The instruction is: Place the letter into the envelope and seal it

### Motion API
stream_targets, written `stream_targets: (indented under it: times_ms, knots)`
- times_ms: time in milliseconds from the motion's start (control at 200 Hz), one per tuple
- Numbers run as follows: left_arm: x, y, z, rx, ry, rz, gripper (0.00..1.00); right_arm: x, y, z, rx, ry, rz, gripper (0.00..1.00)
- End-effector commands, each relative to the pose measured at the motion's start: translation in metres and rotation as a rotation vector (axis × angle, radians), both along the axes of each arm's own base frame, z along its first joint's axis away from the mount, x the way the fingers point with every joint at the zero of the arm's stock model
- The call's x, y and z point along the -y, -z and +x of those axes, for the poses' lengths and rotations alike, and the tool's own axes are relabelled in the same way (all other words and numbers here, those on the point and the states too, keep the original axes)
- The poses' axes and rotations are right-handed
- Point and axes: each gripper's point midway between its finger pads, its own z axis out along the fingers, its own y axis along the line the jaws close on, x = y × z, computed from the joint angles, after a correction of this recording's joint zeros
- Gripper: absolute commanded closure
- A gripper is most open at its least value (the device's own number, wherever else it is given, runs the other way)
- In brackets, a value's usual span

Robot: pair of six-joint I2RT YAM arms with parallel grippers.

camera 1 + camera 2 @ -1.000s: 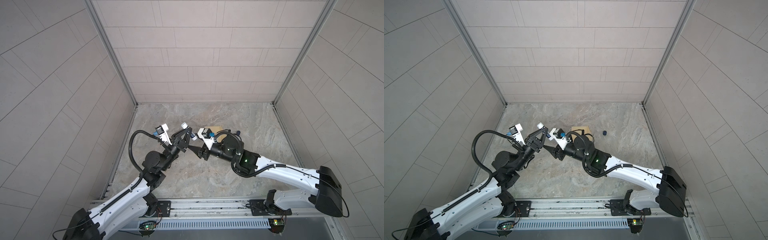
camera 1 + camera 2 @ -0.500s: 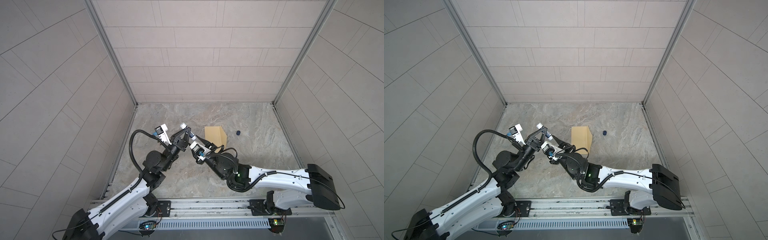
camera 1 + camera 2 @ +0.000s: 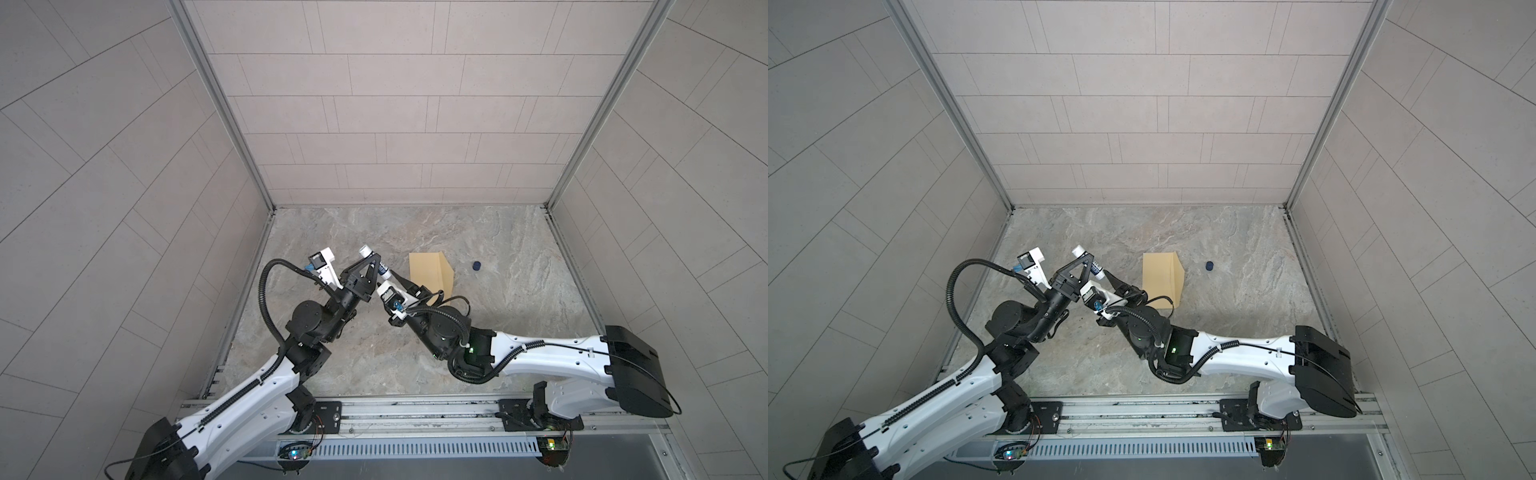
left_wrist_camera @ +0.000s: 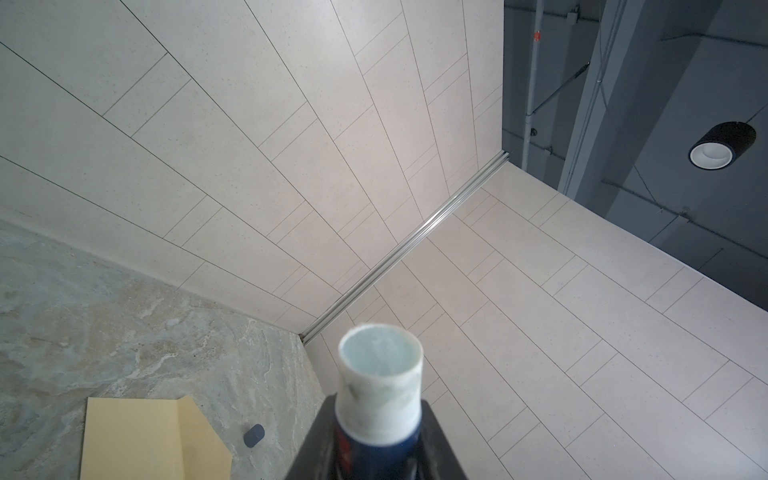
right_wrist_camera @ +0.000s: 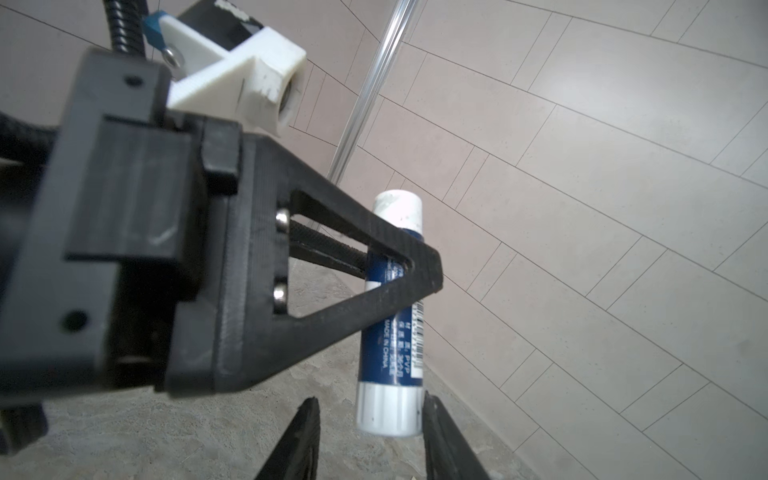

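Marbled tabletop point(image 3: 498, 249) bears the envelope point(image 3: 428, 272) and a dark cap point(image 3: 476, 265).

The left tool point(image 3: 375, 264) and right tool point(image 5: 370, 415) crowd the air above the middle of the surface point(image 3: 519, 249). A glue stick point(image 5: 392, 345) clamped in the left tool fills the gap between the right tool's parted fingers. The envelope point(image 3: 428, 272) and a small dark cap point(image 3: 476, 265) lie just beyond. Bare surface runs to the walls point(image 3: 374, 124) elsewhere.
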Motion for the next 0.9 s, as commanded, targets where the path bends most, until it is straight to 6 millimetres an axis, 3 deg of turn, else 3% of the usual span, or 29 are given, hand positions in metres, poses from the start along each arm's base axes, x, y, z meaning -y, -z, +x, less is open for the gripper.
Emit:
stream_targets:
  times_ms: [0,525,600,896]
  knots:
    - [-0.004,-0.017,-0.004,0.039,-0.001,-0.036,1.00,0.001,-0.014,0.003,0.004,0.021,0.039,0.64]
    - [-0.004,-0.017,-0.004,0.036,0.003,-0.047,1.00,0.000,-0.006,0.016,-0.042,0.049,0.037,0.64]
    - [-0.005,-0.016,-0.004,0.034,0.000,-0.046,1.00,0.001,-0.006,0.017,-0.045,0.051,0.040,0.69]
    - [-0.003,-0.016,-0.006,0.041,0.015,-0.045,1.00,0.006,-0.008,0.020,-0.091,0.038,0.089,1.00]
